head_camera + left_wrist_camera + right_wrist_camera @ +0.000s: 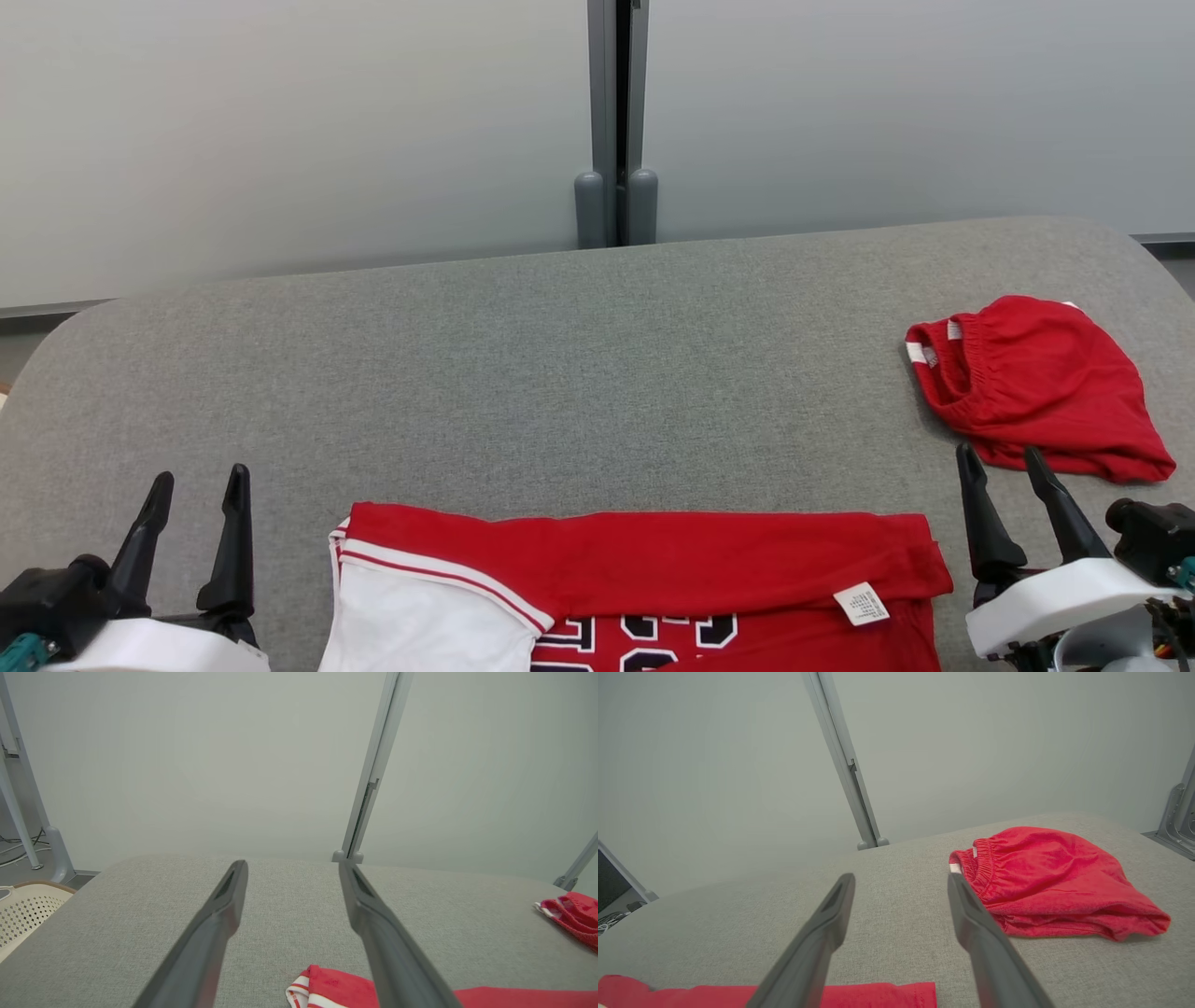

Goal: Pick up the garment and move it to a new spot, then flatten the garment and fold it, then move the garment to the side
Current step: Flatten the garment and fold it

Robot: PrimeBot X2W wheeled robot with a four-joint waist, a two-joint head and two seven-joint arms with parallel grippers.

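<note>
Near the front edge of the grey tabletop [560,373] lies the red jersey [644,551], flat, with its top part folded over. The left end effector [201,473] and the right end effector [999,451] sit at its two sides, fingers wide apart, holding nothing. Folding looks partway done. Next, each should grab a side and fold it in. Red shorts [1036,383] lie far right
</note>
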